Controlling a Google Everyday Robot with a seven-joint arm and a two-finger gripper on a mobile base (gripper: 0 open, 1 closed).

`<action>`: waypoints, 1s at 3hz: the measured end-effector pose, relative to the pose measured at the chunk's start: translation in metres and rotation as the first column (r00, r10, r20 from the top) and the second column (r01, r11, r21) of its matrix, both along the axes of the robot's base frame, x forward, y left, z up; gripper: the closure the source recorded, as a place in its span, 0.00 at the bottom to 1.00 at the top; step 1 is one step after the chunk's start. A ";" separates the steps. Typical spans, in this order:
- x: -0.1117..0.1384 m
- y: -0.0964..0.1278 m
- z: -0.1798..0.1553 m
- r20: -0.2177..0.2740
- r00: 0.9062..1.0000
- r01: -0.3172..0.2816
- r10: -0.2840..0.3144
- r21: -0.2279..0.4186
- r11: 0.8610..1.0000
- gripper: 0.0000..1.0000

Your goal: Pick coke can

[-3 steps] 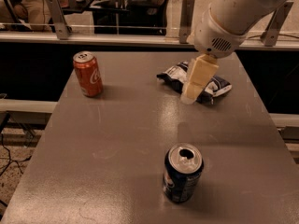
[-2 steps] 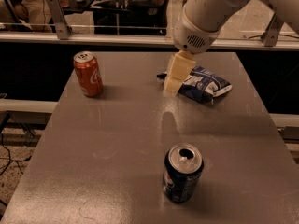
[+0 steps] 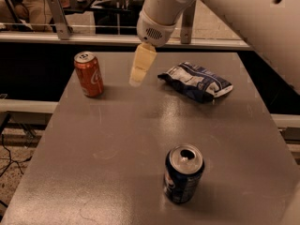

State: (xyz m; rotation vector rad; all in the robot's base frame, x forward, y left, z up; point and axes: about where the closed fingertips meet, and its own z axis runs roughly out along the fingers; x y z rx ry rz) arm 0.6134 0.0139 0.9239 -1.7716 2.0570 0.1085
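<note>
**A:** Where is the can?

**B:** The coke can [image 3: 89,74] stands upright at the upper left of the table [image 3: 117,149], with nothing touching it. The gripper [image 3: 137,81] hangs at upper centre, near the can on its right and apart from it. I cannot tell whether it is open or closed.

**A:** Which step is this?

**B:** The approach, I judge. Next the gripper needs to shift left, drop to the can's side and close around it.

**A:** And the surroundings?

**B:** The table is grey and slightly glossy. A bag [image 3: 197,81] lies at upper right and a blue can [image 3: 183,174] stands at lower centre. Behind them are a rail [image 3: 56,13] and a dim room.
</note>
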 end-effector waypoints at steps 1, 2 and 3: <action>0.009 0.035 -0.010 -0.010 1.000 -0.020 0.020 0.038 0.999 0.00; 0.010 0.068 -0.021 -0.028 0.998 -0.048 0.050 0.068 0.997 0.00; 0.007 0.093 -0.026 -0.028 0.996 -0.077 0.080 0.091 0.993 0.00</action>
